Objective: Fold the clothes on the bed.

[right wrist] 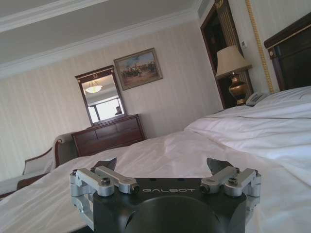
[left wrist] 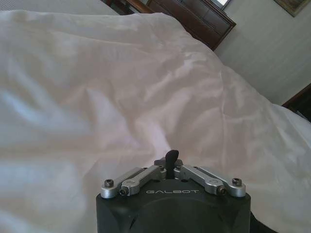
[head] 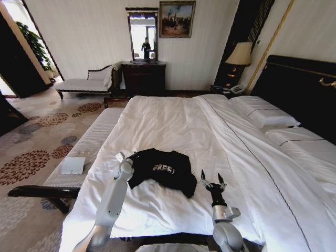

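Black T-shirt (head: 163,170) lying rumpled on white bed (head: 173,121), near its foot-side edge, between both sets of fingers.

Left gripper (head: 122,158) sitting just beside shirt's left sleeve edge, fingers clenched together, gripping nothing that shows in left wrist view; likely lining up on sleeve.

Right gripper (head: 212,182) hovering just beside shirt's right sleeve, fingers spread wide, pointing up bed, empty; probably readying to pinch sleeve.

Folding apparently not yet begun.
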